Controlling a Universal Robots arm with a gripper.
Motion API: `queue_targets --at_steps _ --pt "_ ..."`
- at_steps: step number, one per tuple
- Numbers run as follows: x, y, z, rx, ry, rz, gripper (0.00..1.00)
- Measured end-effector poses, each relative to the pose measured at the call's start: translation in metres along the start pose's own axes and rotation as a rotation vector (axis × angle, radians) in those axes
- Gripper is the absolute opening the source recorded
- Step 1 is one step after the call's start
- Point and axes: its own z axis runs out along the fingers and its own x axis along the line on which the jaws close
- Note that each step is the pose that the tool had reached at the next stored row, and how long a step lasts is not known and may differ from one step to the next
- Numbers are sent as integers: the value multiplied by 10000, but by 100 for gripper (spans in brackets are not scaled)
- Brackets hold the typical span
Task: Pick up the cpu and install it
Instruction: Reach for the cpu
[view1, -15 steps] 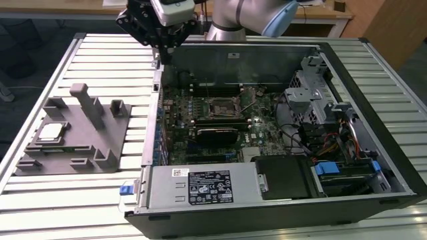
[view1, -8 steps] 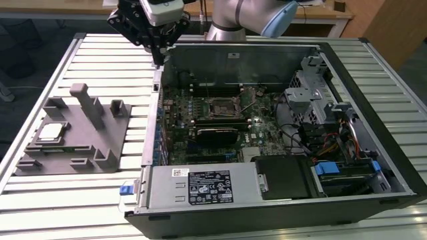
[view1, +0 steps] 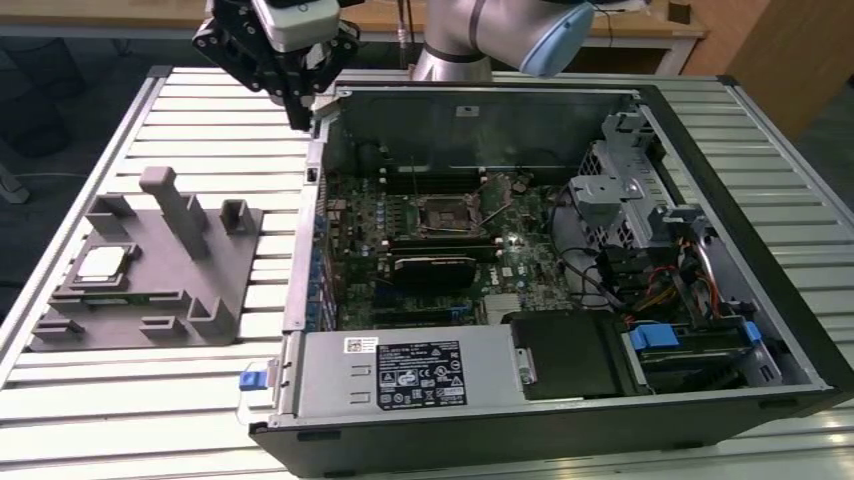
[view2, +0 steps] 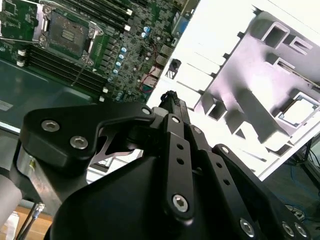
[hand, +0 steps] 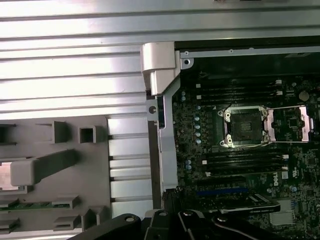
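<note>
The cpu (view1: 104, 262), a pale silver square chip, lies flat in a recess of the grey fixture (view1: 147, 290) at the exterior view's left; the second wrist view has the cpu (view2: 300, 111) in the same recess. The open black socket (view1: 445, 212) sits in the middle of the motherboard and appears in both wrist views (hand: 245, 127) (view2: 67, 32). My gripper (view1: 303, 118) hangs high above the case's far corner nearest the fixture, well away from the cpu. Its fingers meet at the tips (view2: 170, 96), shut with nothing between them.
The open computer case (view1: 721, 200) lies on a slatted metal table (view1: 200, 400). Inside are a black heatsink block (view1: 434, 270), memory slots, a drive cage (view1: 627, 190) and cables. Upright posts (view1: 167, 205) rise from the grey fixture.
</note>
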Motion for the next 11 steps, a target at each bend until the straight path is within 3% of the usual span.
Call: queue_targets --at_steps 11 --pt "173 -13 -6 -7 -11 -1 11"
